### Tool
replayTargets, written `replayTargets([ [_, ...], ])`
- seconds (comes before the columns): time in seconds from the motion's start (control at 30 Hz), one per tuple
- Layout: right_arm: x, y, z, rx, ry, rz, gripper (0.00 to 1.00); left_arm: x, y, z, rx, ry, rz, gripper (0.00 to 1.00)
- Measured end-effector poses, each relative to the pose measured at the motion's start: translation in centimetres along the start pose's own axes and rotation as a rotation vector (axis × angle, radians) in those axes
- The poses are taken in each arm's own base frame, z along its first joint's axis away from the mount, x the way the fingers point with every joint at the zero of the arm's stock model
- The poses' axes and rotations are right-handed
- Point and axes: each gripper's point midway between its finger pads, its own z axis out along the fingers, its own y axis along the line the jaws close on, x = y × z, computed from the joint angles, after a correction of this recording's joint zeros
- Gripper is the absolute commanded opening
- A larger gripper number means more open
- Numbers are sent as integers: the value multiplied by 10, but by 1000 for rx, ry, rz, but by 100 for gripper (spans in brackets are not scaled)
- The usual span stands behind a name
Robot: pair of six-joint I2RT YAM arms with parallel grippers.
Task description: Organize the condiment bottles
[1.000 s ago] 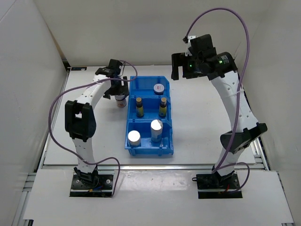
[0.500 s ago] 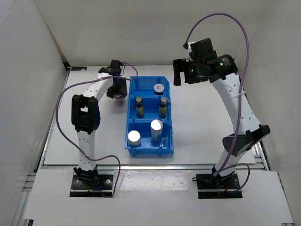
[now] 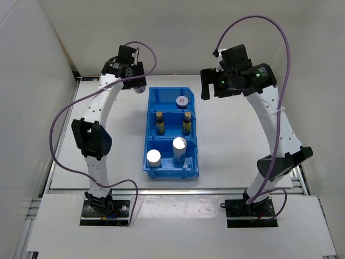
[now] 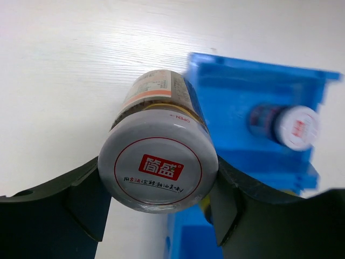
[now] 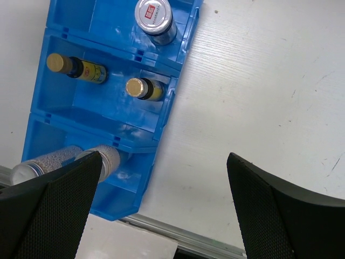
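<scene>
Left gripper is clamped on the held jar, one finger on each side just below its pale lid. A second ago this jar stood on the worktop just left of the bin. Half a second ago it was still low by the bin's far left corner. Now the left arm has swung it up and back, and it hangs off the worktop beyond that corner. In the left wrist view the jar's body overlaps the bin's edge. Right gripper has fingers wide apart and holds nothing. It is raised over the worktop right of the bin's far end and has barely shifted since the earlier frames. Bin contents are unchanged. The second jar sits alone in the far compartment. Both yellow bottles stand apart in the middle compartment. Both cylinders stand in the near one, silver tops up.
</scene>
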Motion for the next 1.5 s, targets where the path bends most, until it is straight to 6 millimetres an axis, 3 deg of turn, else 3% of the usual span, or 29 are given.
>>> replayTargets([
  [0.17, 1, -1, -14, 0, -18, 9, 100, 15, -57, -18, 141, 8, 96, 14],
  [0.27, 4, -1, -22, 1, -18, 12, 100, 36, -87, -12, 190, 48, 153, 14],
  [0.37, 8, -3, -30, 5, -14, 15, 100, 60, -108, 4, 223, 104, 194, 25],
  [0.4, 10, -3, -33, 5, -12, 15, 100, 67, -112, 12, 225, 124, 201, 38],
  [0.47, 14, -5, -40, 11, -10, 15, 100, 79, -111, 32, 211, 162, 207, 51],
  [0.7, 23, -8, -62, 18, -30, 19, 100, 111, -93, 87, 134, 261, 206, 59],
  [0.8, 28, -10, -70, 18, -40, 19, 100, 115, -91, 94, 121, 268, 204, 70],
  [0.9, 31, -11, -73, 20, -40, 19, 100, 114, -91, 93, 113, 265, 210, 100],
  [0.93, 33, -11, -73, 20, -37, 19, 100, 109, -93, 91, 115, 249, 208, 100],
  [1.13, 39, -18, -66, 60, -10, 24, 100, 64, -106, 72, 140, 124, 178, 100],
  [1.27, 42, -25, -62, 103, 0, 39, 100, 31, -107, 42, 148, 32, 145, 100],
  [1.37, 46, -30, -58, 133, 14, 54, 100, -2, -103, -3, 146, -75, 113, 100],
  [1.43, 52, -34, -54, 159, 29, 63, 100, -26, -94, -46, 138, -171, 93, 100],
  [1.5, 62, -39, -52, 187, 52, 69, 100, -38, -75, -93, 113, -252, 89, 100],
])
